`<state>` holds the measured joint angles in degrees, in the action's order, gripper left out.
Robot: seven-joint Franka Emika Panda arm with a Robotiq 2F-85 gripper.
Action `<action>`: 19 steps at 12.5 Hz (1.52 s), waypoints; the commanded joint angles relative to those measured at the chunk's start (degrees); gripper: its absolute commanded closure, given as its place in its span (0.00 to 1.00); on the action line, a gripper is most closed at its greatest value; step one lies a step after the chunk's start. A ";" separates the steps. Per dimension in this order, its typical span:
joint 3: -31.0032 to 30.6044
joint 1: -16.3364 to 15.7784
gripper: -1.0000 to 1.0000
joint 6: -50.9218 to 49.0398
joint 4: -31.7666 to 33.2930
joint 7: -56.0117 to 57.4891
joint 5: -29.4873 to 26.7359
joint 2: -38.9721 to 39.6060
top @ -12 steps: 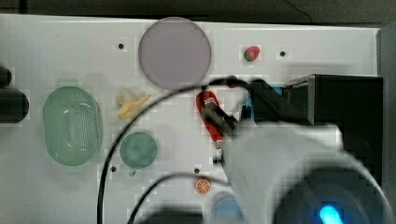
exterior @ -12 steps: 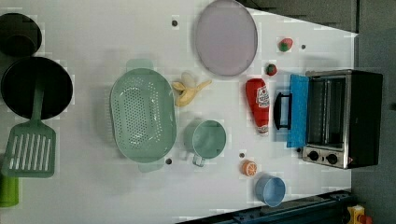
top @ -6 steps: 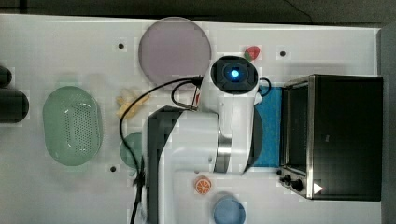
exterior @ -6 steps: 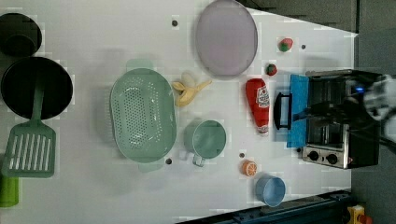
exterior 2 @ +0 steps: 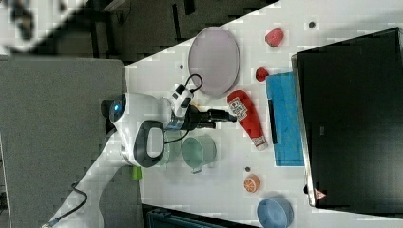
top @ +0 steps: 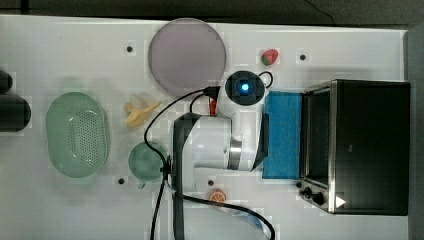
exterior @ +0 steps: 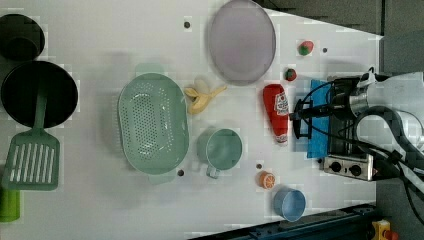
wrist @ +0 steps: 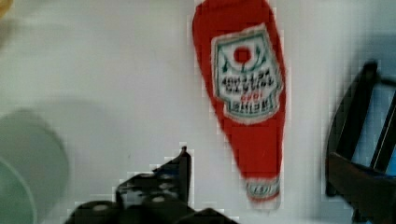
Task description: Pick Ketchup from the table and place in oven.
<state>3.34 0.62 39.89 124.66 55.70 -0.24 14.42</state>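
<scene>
A: Starting closest in, what does the wrist view give?

B: One dark fingertip (wrist: 180,172) of the gripper sits at the lower middle of the frame, over bare white table (wrist: 116,70). The ketchup (wrist: 245,88) lies flat just beyond it, label up, filling the upper right, its white cap pointing toward the lower edge. Nothing is between the fingers; they stand wide apart, released.

A: And the gripper in the wider shots?

B: In the right view the gripper (exterior 2: 227,115) reaches across the middle of the frame, its tip just beside the bottle's broad end. In the left view the gripper (exterior: 296,115) is at centre right, close to the bottle's side; whether it touches the bottle cannot be told.

A: Where does the bottle lie on the table?

B: In the left view it is right of centre, below the grey plate (exterior: 241,41) and just beside the blue oven door (exterior: 316,122), which lies open and flat. A green mug (exterior: 222,149) sits to its lower left, a peeled banana (exterior: 202,97) further left.

A: Further out?

B: The oven (top: 367,145) fills the right side of the top view. The green colander (top: 77,134) sits at that view's left, and a strawberry toy (top: 270,56) at upper right of centre.
</scene>
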 commanded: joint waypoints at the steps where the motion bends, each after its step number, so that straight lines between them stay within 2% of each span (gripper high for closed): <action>1: 0.04 0.18 0.00 9.85 1.46 7.10 -0.36 2.78; 4: 0.01 0.11 0.00 17.52 3.28 7.09 -0.36 7.00; 8: -0.02 0.05 0.00 20.13 3.29 7.08 -0.36 10.89; 9: -0.02 0.05 0.04 21.39 3.32 7.05 -0.36 11.19; 12: -0.32 0.04 0.40 21.79 3.29 7.04 -0.36 11.33; 16: -0.49 0.04 0.40 21.12 3.23 5.83 -0.43 7.76; 19: -0.64 -0.08 0.40 11.06 2.53 4.17 -0.32 -1.26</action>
<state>2.24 0.61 52.32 129.48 61.49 0.06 17.14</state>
